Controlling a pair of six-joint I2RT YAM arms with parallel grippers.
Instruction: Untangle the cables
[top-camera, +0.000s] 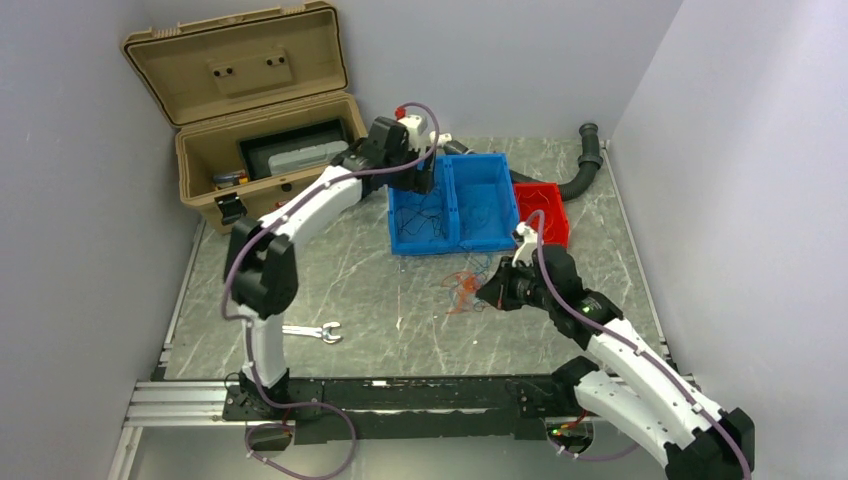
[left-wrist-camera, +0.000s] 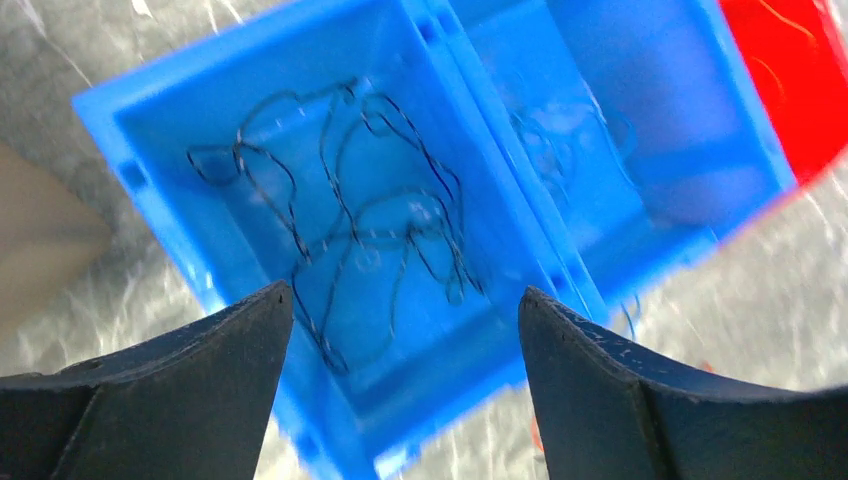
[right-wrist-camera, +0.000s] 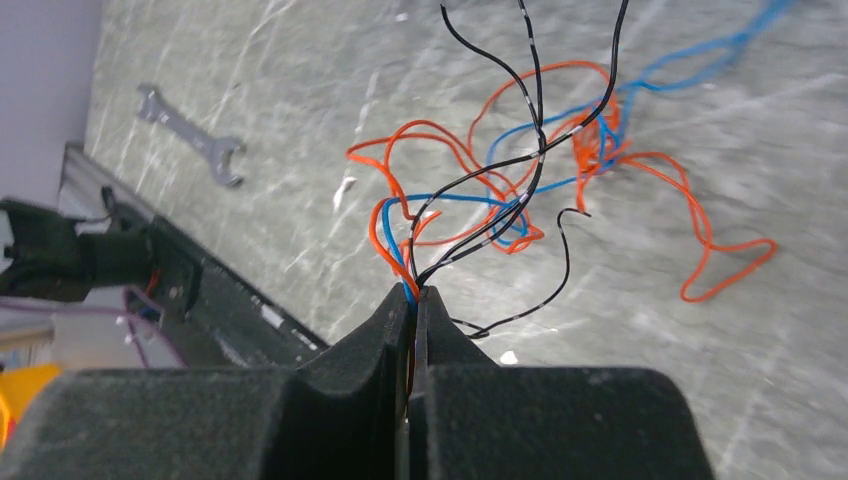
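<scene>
The cables (right-wrist-camera: 520, 190) are a loose tangle of thin orange, blue and black wires on the grey table, also visible from above (top-camera: 462, 290). My right gripper (right-wrist-camera: 413, 292) is shut on several strands of that tangle, orange, blue and black, pinched between its tips. From above, the right gripper (top-camera: 492, 293) sits just right of the bundle. My left gripper (left-wrist-camera: 405, 300) hangs open over the left blue bin (left-wrist-camera: 150, 150) with nothing between its fingers. Thin black wires (left-wrist-camera: 340, 230) lie loose on that bin's floor. In the top view the left gripper (top-camera: 425, 180) is above the bin's far edge.
A second blue bin (top-camera: 500, 200) adjoins the first, with a red bin (top-camera: 545, 215) to its right. An open tan case (top-camera: 250, 110) stands at the back left and a black corrugated hose (top-camera: 585, 165) at the back right. A wrench (top-camera: 312, 332) lies near the front rail (top-camera: 180, 400).
</scene>
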